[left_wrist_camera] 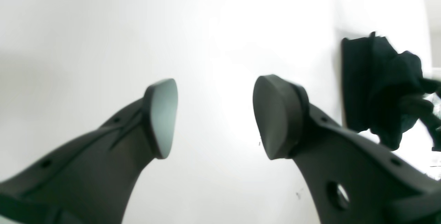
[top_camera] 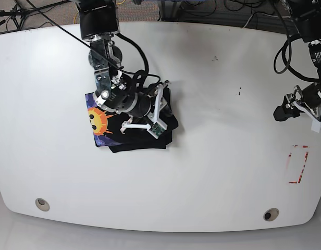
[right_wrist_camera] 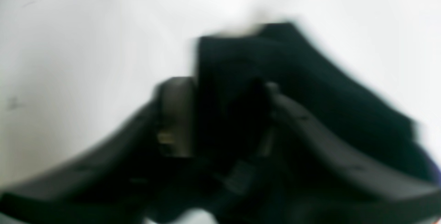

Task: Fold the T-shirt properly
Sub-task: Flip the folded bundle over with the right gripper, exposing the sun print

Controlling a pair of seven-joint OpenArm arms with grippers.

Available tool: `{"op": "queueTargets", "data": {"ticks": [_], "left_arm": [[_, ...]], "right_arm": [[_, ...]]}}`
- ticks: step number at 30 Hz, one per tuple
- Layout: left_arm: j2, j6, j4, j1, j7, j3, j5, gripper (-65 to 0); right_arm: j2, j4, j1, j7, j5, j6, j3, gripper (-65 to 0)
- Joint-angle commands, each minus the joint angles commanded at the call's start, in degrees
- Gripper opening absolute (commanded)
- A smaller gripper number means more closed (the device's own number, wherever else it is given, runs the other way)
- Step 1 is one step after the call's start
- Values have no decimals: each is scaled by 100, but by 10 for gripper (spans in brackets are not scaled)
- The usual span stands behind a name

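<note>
The T-shirt (top_camera: 126, 136) lies as a folded black bundle left of the table's middle, its orange sun print (top_camera: 98, 121) facing up at the left edge. My right gripper (top_camera: 163, 112) sits over the bundle's right side. In the blurred right wrist view that gripper (right_wrist_camera: 227, 113) is open over the black T-shirt (right_wrist_camera: 310, 79). My left gripper (top_camera: 279, 112) hangs far off near the table's right edge. Its fingers (left_wrist_camera: 162, 117) stand apart around bare white table, so the gripper (left_wrist_camera: 215, 117) is open, and the T-shirt (left_wrist_camera: 375, 89) shows at the far right.
The white table (top_camera: 212, 156) has a red-outlined rectangle (top_camera: 297, 164) near the right edge. Two round holes (top_camera: 41, 204) sit near the front edge. Cables run along the back edge behind both arm bases.
</note>
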Motion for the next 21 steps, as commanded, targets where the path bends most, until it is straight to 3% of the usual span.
{"op": "queueTargets", "data": {"ticks": [3,11,21], "left_arm": [[0,0,-9,0,0,0,0,-292],[9,0,0,0,9,0,0,-292],[26,0,0,0,9,26,0,-292]], "right_arm": [[0,-53,44,123,-141,-9,-88,-617],[-290,-44,299,141,-747,-9,-79,-620],[-651,-475,905,141,-844,-9,-79,-620]]}}
